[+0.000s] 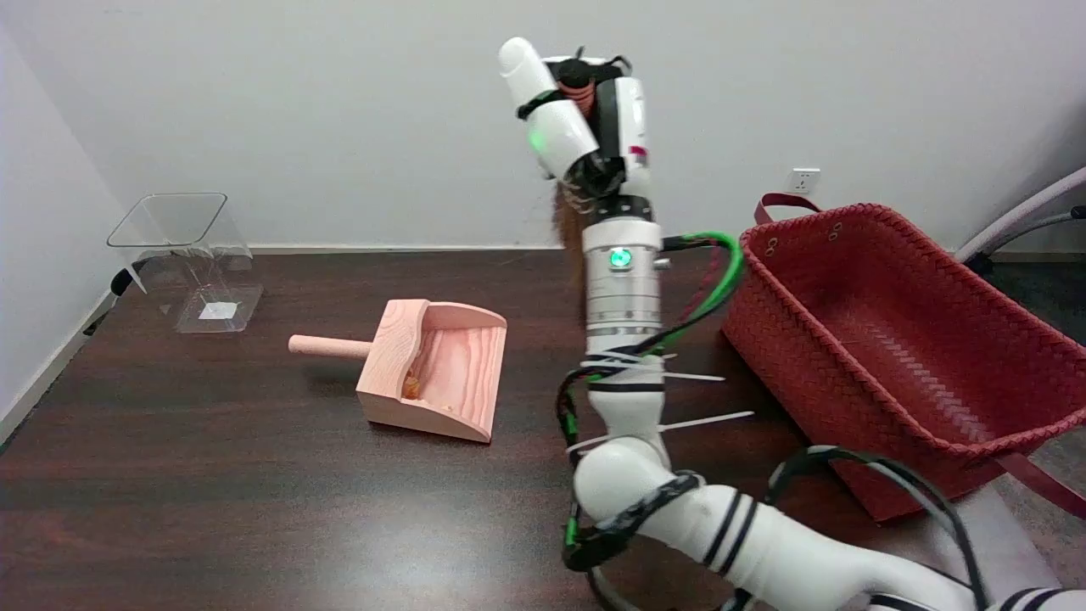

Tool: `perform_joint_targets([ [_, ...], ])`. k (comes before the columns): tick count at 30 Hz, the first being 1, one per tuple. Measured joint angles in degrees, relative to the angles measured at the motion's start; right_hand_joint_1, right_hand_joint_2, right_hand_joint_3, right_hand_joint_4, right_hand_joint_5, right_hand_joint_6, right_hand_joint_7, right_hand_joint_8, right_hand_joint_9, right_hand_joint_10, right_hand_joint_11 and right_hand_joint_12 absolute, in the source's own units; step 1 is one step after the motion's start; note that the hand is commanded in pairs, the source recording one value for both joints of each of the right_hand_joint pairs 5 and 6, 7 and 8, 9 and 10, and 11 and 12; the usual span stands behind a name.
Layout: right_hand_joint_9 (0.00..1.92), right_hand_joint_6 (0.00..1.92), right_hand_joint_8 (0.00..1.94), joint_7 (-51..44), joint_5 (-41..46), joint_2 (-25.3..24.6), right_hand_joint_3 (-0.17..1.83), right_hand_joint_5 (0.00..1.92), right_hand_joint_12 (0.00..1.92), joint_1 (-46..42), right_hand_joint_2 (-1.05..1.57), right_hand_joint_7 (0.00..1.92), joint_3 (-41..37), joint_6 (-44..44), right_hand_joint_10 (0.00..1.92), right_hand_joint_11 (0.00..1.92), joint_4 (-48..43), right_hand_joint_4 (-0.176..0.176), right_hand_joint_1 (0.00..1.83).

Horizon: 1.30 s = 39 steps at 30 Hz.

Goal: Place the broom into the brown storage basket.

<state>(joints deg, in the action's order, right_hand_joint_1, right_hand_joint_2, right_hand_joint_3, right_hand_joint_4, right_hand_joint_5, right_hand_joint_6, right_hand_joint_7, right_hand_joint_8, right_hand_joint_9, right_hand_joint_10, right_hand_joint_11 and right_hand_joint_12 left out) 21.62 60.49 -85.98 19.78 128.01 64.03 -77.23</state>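
The right hand [585, 119], raised high above the table [212, 475], clasps the small broom [567, 222], bristles hanging behind the wrist. The woven basket [857, 339] sits just right. A loose grasp risks dropping the broom short.

Pale wood dustpan [437, 369], woven basket [891, 339], glossy dark table [212, 467], clear plastic container [191, 255]

dustpan [437, 369] — left of basket [891, 339] | clear box [187, 255] — far left, behind
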Motion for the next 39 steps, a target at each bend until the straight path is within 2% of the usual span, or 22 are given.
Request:
perform_joint_targets([
  [6, 1.92, 1.92, 1.92, -5.4, 0.0, 6.0, 0.16, 1.92, 1.92, -3.0, 1.57, 1.92, -1.9, 0.1, 1.92, 1.92, -6.4, 0.000, 0.79],
  [10, 1.92, 1.92, 1.92, -8.3, 0.1, 9.6, 0.25, 1.92, 1.92, -5.4, 1.57, 1.92, -4.4, 0.1, 1.92, 1.92, -10.0, 0.000, 0.77],
  [18, 1.92, 1.92, 1.92, -12.2, 0.2, 15.6, 0.31, 1.92, 1.92, -10.7, 1.54, 1.92, -11.8, 0.0, 1.92, 1.92, -15.1, 0.000, 0.76],
  [27, 1.92, 1.92, 1.91, -12.5, 0.6, 20.7, 0.28, 1.92, 1.92, -14.6, 1.49, 1.91, -19.4, -0.1, 1.92, 1.92, -16.4, 0.000, 0.78],
  [39, 1.92, 1.92, 1.85, -7.6, 1.4, 24.4, 0.27, 1.92, 1.92, -17.6, 1.44, 1.85, -26.2, -2.0, 1.92, 1.92, -12.9, 0.000, 0.81],
])
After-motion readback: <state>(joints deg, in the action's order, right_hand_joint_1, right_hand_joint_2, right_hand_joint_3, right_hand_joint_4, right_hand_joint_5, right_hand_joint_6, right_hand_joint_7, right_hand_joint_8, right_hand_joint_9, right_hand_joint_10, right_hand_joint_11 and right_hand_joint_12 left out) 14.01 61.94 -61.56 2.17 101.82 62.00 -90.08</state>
